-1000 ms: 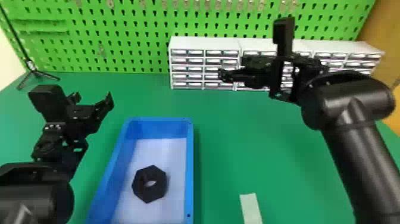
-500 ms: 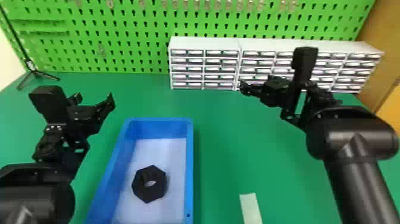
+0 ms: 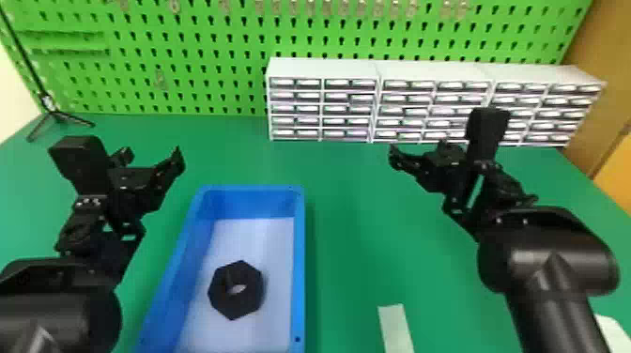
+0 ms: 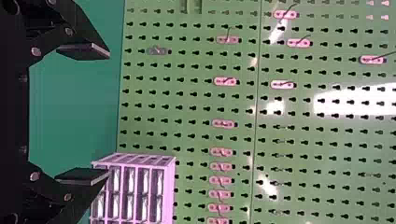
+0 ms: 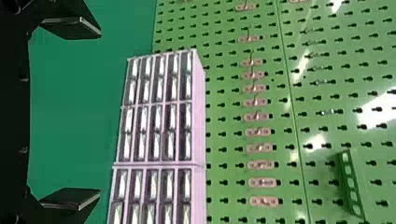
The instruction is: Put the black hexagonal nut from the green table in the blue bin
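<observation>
The black hexagonal nut [image 3: 236, 290] lies inside the blue bin [image 3: 299, 263], on its floor, as it did a moment earlier. The right end effector [image 3: 417, 149], wide apart and empty, has drawn back from the drawer units [image 3: 324, 68], farther right of the bin. The left end effector [image 3: 151, 157], also wide and empty, has stayed left of the bin.

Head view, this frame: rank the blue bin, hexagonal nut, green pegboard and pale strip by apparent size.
1. Green pegboard
2. Blue bin
3. Black hexagonal nut
4. Pale strip, its visible part; the bottom edge cuts it off
</observation>
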`<state>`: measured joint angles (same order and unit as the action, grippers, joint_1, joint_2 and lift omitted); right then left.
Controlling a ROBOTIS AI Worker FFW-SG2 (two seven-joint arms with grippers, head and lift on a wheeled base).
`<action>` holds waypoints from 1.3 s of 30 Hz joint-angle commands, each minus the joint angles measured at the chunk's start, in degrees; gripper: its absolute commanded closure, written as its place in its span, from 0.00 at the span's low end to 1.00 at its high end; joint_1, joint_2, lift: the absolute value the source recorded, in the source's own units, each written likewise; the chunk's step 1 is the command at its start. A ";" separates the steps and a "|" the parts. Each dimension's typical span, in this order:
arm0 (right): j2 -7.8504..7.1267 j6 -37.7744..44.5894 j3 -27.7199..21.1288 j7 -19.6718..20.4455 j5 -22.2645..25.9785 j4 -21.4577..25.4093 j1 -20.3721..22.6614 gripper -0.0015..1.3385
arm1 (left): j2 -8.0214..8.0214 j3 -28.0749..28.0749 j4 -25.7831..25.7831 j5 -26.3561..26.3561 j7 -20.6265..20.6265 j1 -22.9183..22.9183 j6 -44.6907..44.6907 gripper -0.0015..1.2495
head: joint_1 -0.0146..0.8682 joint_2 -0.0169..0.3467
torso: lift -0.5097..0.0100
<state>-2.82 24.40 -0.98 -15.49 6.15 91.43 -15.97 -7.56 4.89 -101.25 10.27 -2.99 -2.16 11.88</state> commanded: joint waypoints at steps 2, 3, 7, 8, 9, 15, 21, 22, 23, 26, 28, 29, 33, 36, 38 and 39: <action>1.06 -3.92 -1.13 2.13 -0.18 0.85 2.78 0.08 | 0.00 -0.32 0.00 0.27 0.00 -0.04 -0.10 0.29 | 0.79 0.12 | 0.80; 1.33 -4.89 -1.40 2.13 -0.44 0.85 3.13 0.08 | 0.00 -0.41 0.00 0.27 0.00 -0.12 -0.19 0.29 | 0.79 0.12 | 0.80; 2.12 -8.58 -2.01 3.18 -1.05 0.85 4.80 0.08 | 0.00 -0.76 0.09 0.01 0.09 -0.12 -0.19 0.29 | 0.79 0.12 | 0.80; 2.30 -9.55 -2.10 3.53 -1.05 0.76 5.16 0.08 | 0.00 -0.85 0.09 0.01 0.27 -0.04 -0.19 0.29 | 0.79 0.12 | 0.80; 2.30 -10.87 -2.10 4.50 -1.14 0.85 5.68 0.08 | 0.00 -0.85 0.09 0.01 0.27 -0.04 -0.19 0.29 | 0.79 0.12 | 0.80; 2.87 -16.76 -2.10 9.33 -0.70 0.85 8.32 0.08 | 0.09 -0.85 0.09 0.36 0.36 0.05 -0.45 0.29 | 0.79 0.12 | 0.80; 2.87 -17.28 -1.57 9.69 -1.32 0.85 8.94 0.08 | 0.09 -0.85 0.09 0.45 0.36 0.05 -0.54 0.29 | 0.79 0.12 | 0.80; 2.87 -17.28 -1.48 9.69 -1.32 0.76 8.94 0.08 | 0.09 -0.94 0.09 0.45 0.36 0.05 -0.54 0.29 | 0.79 0.12 | 0.80; 2.87 -17.28 -1.48 9.69 -1.32 0.76 9.02 0.08 | 0.09 -1.03 0.18 0.45 0.36 0.05 -0.54 0.29 | 0.79 0.12 | 0.80; 2.87 -17.28 -1.40 9.69 -1.49 0.76 9.11 0.08 | 0.17 -1.20 0.18 0.36 0.44 0.05 -0.45 0.29 | 0.79 0.12 | 0.80; 2.87 -17.81 -1.22 9.69 -1.58 0.85 9.11 0.08 | 0.26 -1.20 0.18 0.45 0.44 0.14 -0.54 0.29 | 0.79 0.12 | 0.80; 2.87 -18.43 -1.31 9.69 -1.85 0.94 9.20 0.08 | 0.26 -1.20 0.18 0.36 0.44 0.14 -0.45 0.29 | 0.79 0.12 | 0.80; 2.87 -19.04 -1.04 10.48 -2.37 1.38 9.46 0.08 | 0.26 -1.38 0.18 0.36 0.44 -0.04 -0.54 0.29 | 0.79 0.12 | 0.80; 2.87 -19.22 -0.87 10.92 -2.37 1.38 9.64 0.08 | 0.26 -1.38 0.18 0.36 0.44 -0.12 -0.54 0.29 | 0.79 0.12 | 0.80; 2.87 -19.22 -0.87 11.09 -2.46 1.38 9.73 0.08 | 0.26 -1.38 0.18 0.36 0.44 -0.12 -0.54 0.29 | 0.79 0.12 | 0.80; 2.87 -19.04 -0.87 11.09 -2.55 1.38 9.73 0.08 | 0.26 -1.47 0.18 0.45 0.53 -0.12 -0.54 0.29 | 0.79 0.12 | 0.80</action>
<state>0.00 5.28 -1.95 -4.51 3.76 92.80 -6.37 -7.29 3.52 -101.07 10.63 -2.54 -2.24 11.35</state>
